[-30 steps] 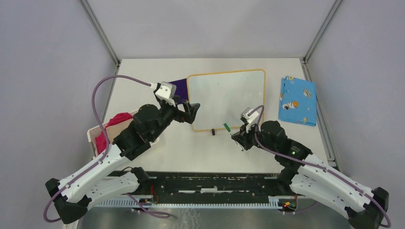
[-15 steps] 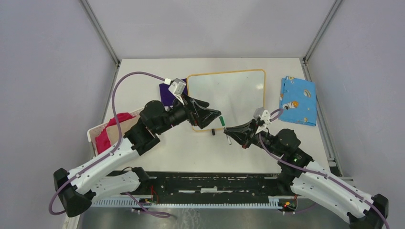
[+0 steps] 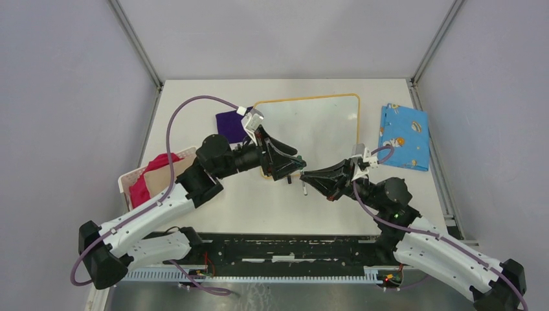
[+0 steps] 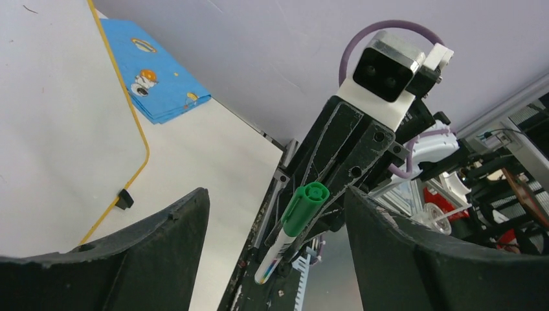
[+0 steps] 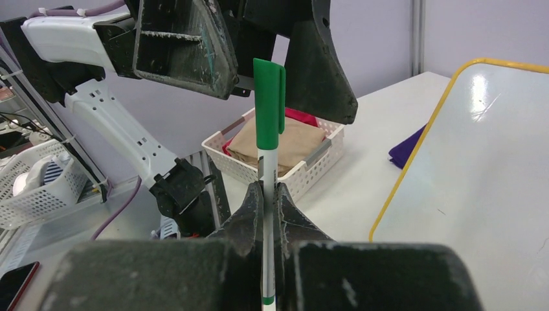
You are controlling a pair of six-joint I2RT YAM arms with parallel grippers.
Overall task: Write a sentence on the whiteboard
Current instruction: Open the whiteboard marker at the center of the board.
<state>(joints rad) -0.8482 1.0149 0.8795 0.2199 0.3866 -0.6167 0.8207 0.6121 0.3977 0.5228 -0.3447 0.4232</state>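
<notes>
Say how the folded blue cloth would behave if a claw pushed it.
The blue cloth is soft folded fabric, so it would probably bunch or unfold rather than slide whole. Lying flat and thin, it is likely light and unlikely to roll or tip.

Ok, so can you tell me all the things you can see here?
whiteboard: one, white with an orange frame, blank, at the far middle of the table
marker: one, white with a green cap, upright in the right pincer
blue cloth: one, blue with pictures, right of the whiteboard
purple cloth: one, purple, left of the whiteboard
basket: one, white, at the table's left edge
pink cloth: one, pink, in the basket
tan cloth: one, tan, in the basket
table: one, white, under everything
left pincer: one, black, open, around the marker's cap
right pincer: one, black, shut on the marker
</notes>
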